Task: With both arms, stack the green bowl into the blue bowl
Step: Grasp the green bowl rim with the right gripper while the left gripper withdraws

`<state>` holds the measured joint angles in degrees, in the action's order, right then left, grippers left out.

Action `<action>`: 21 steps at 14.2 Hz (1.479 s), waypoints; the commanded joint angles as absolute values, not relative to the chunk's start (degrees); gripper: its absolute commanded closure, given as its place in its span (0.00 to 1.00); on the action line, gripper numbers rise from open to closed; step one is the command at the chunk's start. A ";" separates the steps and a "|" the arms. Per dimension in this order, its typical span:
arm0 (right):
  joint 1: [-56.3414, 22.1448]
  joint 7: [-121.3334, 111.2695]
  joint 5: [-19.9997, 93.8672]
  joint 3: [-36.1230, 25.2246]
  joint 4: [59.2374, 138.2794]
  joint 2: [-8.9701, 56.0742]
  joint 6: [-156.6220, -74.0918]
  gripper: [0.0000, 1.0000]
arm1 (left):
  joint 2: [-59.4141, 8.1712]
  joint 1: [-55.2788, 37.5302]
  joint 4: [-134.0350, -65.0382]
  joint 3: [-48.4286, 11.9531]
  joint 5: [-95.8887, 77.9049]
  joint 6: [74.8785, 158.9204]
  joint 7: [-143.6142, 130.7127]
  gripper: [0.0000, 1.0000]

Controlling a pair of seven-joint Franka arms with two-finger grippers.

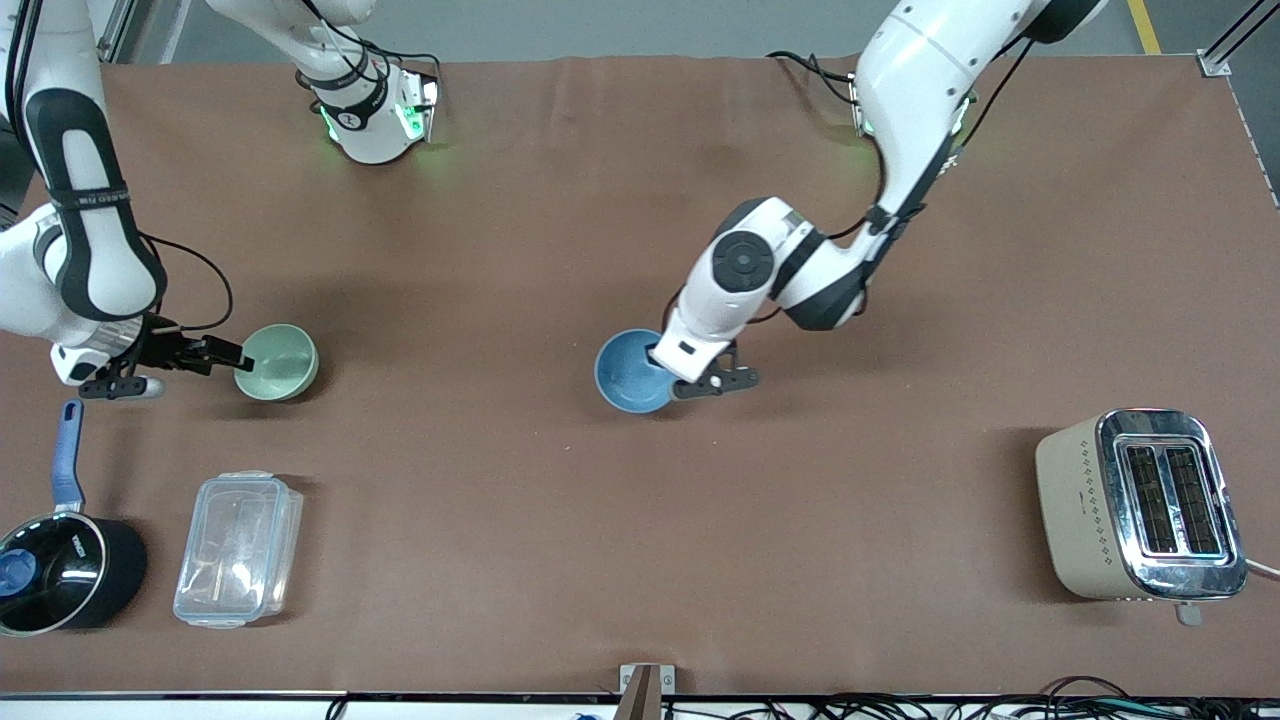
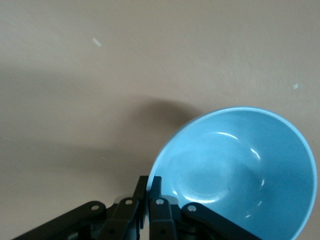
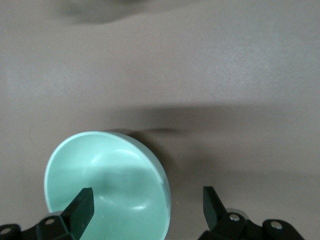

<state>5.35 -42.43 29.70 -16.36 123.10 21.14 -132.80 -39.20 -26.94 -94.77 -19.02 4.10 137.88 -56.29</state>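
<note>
The green bowl (image 1: pixel 277 362) sits on the brown table toward the right arm's end. My right gripper (image 1: pixel 236 357) is open at its rim: in the right wrist view (image 3: pixel 147 206) one finger (image 3: pixel 82 207) is over the green bowl's (image 3: pixel 107 175) inside and the other (image 3: pixel 212 205) is outside it. The blue bowl (image 1: pixel 628 372) is near the table's middle. My left gripper (image 1: pixel 672 378) is shut on its rim. In the left wrist view the left gripper (image 2: pixel 148 187) pinches the edge of the blue bowl (image 2: pixel 240 170), which looks tilted.
A beige and chrome toaster (image 1: pixel 1140 505) stands toward the left arm's end, nearer the front camera. A black saucepan with a blue handle (image 1: pixel 60 570) and a clear plastic container (image 1: pixel 238 548) lie nearer the camera than the green bowl.
</note>
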 commanded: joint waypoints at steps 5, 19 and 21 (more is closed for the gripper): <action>6.68 -47.46 33.75 -15.82 124.18 23.12 -132.63 0.60 | -45.62 -30.24 -88.24 -17.67 5.01 138.87 -58.54 0.39; 6.06 -14.92 27.43 -3.63 125.60 10.30 -123.67 1.00 | -13.29 -2.65 -84.11 -13.36 5.19 101.89 -22.00 0.00; 6.24 -3.14 27.07 2.52 125.60 8.71 -123.22 1.00 | -9.68 0.07 -84.11 -13.36 5.10 97.31 -15.59 0.00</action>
